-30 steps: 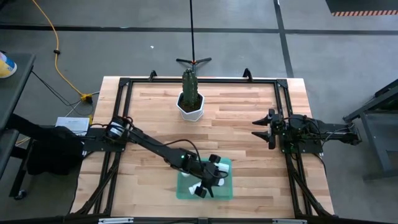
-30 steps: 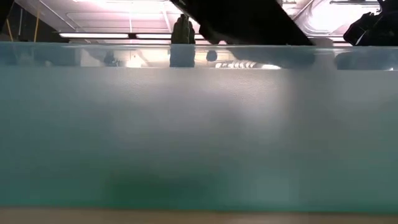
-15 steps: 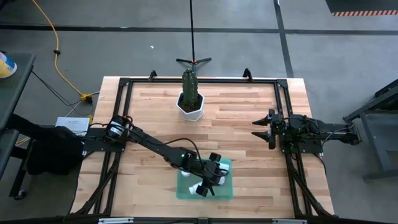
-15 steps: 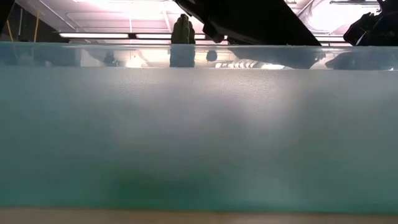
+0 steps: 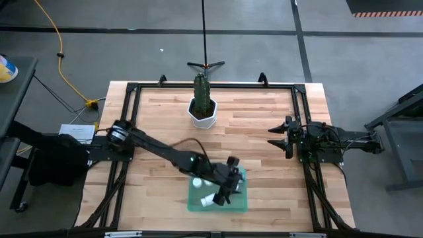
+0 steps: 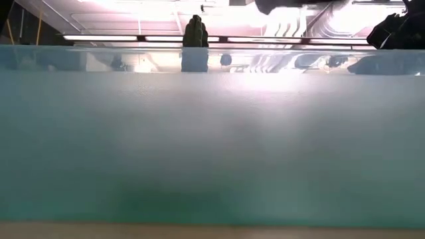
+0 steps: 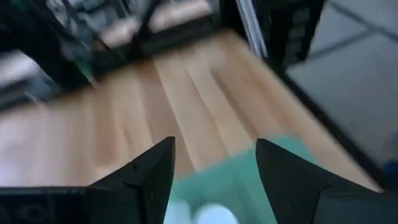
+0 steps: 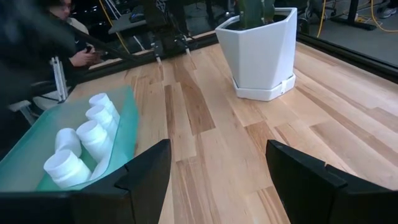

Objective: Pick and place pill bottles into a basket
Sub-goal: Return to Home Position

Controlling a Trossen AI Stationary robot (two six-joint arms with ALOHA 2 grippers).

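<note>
My left end effector [image 5: 223, 193] hangs over the basket [image 5: 193, 205], fingers spread wide with nothing between them. The basket sits at the 6 o'clock edge of the surface [image 5: 264, 173]. From above, the arm covers most of the basket and I can pick out only three pill bottles [image 8: 92, 132] on its 9 o'clock side. The left wrist view adds just a green corner and two white bottles under the fingers. The right wrist view shows the most: a tight cluster of white bottles inside the basket, packed too closely for an exact count. In the low view the basket's frosted green wall fills nearly everything, hiding the bottles, with the cactus [image 6: 194, 30] poking above it. The plant pot [image 5: 202, 114] stands at 12 o'clock, well apart from the basket. My right end effector [image 5: 277, 137] waits at 3 o'clock, also spread and empty.
</note>
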